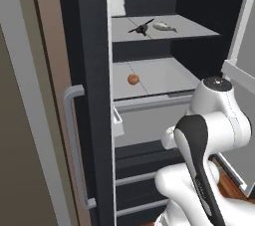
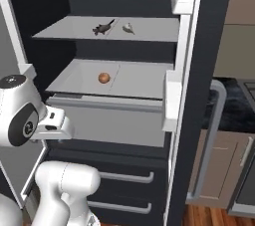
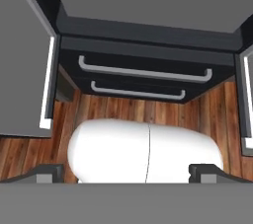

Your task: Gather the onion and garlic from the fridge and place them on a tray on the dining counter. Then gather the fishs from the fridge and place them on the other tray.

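- The small round orange-brown onion [image 1: 133, 79] is seen lying alone on the pale grey lower shelf [image 1: 164, 78] of the tall black double-door fridge [image 1: 89, 70], whose doors are swung open; in the right base view the onion [image 2: 103, 77] sits left of the shelf's middle.
- On the shelf above, at about twelve o'clock from the onion, a slender silver-grey fish [image 1: 165, 27] is laid beside a dark spiky object [image 1: 141, 29] that cannot be identified; the two are near each other but apart.
- No garlic can be made out for certain.
- Below the shelves, two dark drawers with grey bar handles [image 3: 143, 74] are shown in the hand view, over a wooden floor [image 3: 148, 109].
- The two-finger gripper [image 3: 127, 172] is pointed down toward the floor and drawers, its jaws spread to their widest and nothing held between them.
- The step in hand is judged to be a later one: reaching for the onion, with the garlic already gone from the fridge.
- For the next move, the hand has to be raised and turned toward the lower shelf, then brought over the onion, which is small and likely to roll if nudged.
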Controlling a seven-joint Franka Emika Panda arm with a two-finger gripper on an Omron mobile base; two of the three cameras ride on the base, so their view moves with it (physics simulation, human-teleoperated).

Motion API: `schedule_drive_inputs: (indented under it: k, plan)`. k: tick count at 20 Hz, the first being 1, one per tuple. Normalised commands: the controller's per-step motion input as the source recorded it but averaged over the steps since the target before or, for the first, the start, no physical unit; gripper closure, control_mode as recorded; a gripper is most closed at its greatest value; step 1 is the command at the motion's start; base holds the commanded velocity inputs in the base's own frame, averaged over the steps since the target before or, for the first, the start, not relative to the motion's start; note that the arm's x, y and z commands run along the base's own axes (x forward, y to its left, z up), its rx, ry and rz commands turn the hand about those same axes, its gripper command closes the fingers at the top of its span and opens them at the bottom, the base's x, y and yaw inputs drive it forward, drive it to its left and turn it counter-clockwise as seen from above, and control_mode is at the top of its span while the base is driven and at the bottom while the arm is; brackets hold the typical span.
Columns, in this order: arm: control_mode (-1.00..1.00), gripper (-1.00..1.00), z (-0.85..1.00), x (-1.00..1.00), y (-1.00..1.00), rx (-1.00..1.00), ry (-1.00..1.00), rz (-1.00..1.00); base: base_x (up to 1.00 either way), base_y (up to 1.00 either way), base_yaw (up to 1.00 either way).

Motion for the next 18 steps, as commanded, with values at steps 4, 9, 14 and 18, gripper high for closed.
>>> schedule_drive_inputs:
  k: [4, 9, 14, 18]
  plan:
    - [1.00, -1.00, 0.00, 0.00, 0.00, 0.00, 0.00, 0.00, 0.25, -0.29, -0.12]
    - [1.00, -1.00, 0.00, 0.00, 0.00, 0.00, 0.00, 0.00, 0.31, -0.26, -0.18]
    - [1.00, -1.00, 0.00, 0.00, 0.00, 0.00, 0.00, 0.00, 0.58, -0.12, -0.13]
    - [1.00, -1.00, 0.00, 0.00, 0.00, 0.00, 0.00, 0.00, 0.91, 0.00, 0.00]
